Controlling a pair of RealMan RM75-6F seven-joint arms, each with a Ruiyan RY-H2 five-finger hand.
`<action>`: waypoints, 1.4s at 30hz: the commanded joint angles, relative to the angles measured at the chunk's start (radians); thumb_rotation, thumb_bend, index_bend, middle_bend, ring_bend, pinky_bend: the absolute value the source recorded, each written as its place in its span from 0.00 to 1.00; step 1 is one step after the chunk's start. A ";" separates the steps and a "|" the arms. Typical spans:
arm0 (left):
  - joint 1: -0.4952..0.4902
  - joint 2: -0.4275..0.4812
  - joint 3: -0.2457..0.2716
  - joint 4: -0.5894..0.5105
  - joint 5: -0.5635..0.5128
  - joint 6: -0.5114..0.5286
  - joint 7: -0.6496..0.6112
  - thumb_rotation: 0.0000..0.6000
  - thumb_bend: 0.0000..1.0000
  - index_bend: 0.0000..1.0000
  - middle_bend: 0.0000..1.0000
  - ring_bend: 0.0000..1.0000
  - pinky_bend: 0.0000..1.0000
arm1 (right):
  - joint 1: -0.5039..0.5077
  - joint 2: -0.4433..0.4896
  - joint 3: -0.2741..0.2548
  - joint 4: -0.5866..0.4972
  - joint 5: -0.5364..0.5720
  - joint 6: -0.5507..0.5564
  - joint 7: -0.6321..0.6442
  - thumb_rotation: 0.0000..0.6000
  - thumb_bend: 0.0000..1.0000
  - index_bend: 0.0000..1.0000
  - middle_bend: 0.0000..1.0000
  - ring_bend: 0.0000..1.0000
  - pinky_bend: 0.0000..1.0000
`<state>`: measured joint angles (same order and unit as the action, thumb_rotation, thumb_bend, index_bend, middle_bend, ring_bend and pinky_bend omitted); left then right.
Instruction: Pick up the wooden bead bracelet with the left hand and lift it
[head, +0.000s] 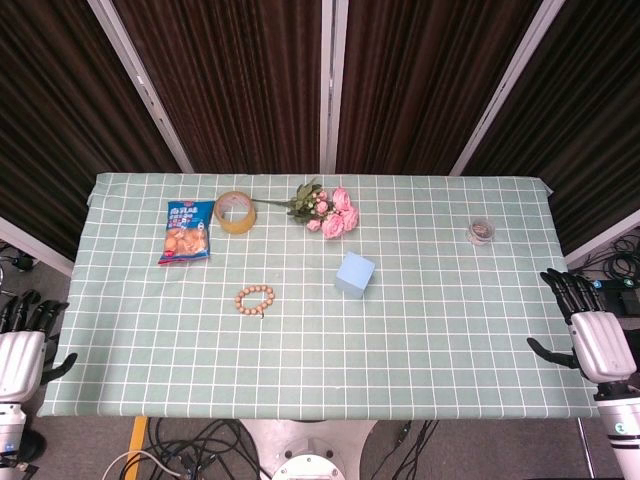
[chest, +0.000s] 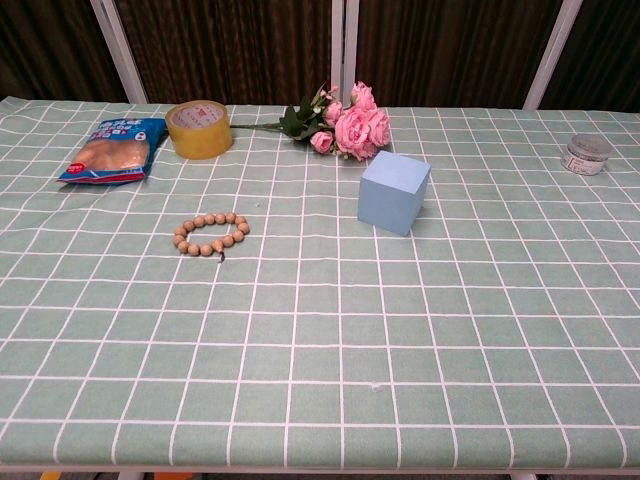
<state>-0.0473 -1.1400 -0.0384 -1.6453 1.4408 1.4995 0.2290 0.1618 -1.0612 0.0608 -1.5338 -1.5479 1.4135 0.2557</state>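
Both hands are seen off the table's near corners, left hand (head: 22, 350) and right hand (head: 597, 335), fingers spread and nothing held. The wooden bead bracelet (chest: 210, 233) lies flat, left of the blue cube (chest: 394, 191), nearer than the tape roll (chest: 199, 128).

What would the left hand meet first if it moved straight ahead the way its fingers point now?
Probably nothing: the left hand sits beside the table's left edge, fingers pointing along it, so the way looks free. Depth is unclear.

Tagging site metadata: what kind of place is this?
Likely a lab teleoperation bench: table with checked cloth set against dark curtains, loose cables on the floor, unrelated props such as tape roll and blue cube.
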 joint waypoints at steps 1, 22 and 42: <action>-0.002 -0.001 -0.001 0.000 -0.002 -0.003 0.001 1.00 0.18 0.20 0.17 0.01 0.00 | 0.000 0.000 0.000 0.001 0.002 -0.001 0.000 1.00 0.10 0.00 0.06 0.00 0.00; -0.255 0.017 -0.026 0.055 0.249 -0.194 -0.192 1.00 0.18 0.28 0.29 0.06 0.00 | -0.028 0.013 -0.008 -0.029 -0.027 0.063 -0.021 1.00 0.10 0.00 0.06 0.00 0.00; -0.648 -0.406 -0.002 0.495 0.392 -0.500 -0.142 1.00 0.18 0.39 0.42 0.16 0.03 | -0.065 0.040 -0.012 -0.089 -0.013 0.098 -0.075 1.00 0.10 0.00 0.06 0.00 0.00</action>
<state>-0.6809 -1.5091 -0.0539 -1.1861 1.8332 1.0148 0.0514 0.0963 -1.0211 0.0487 -1.6222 -1.5615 1.5122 0.1821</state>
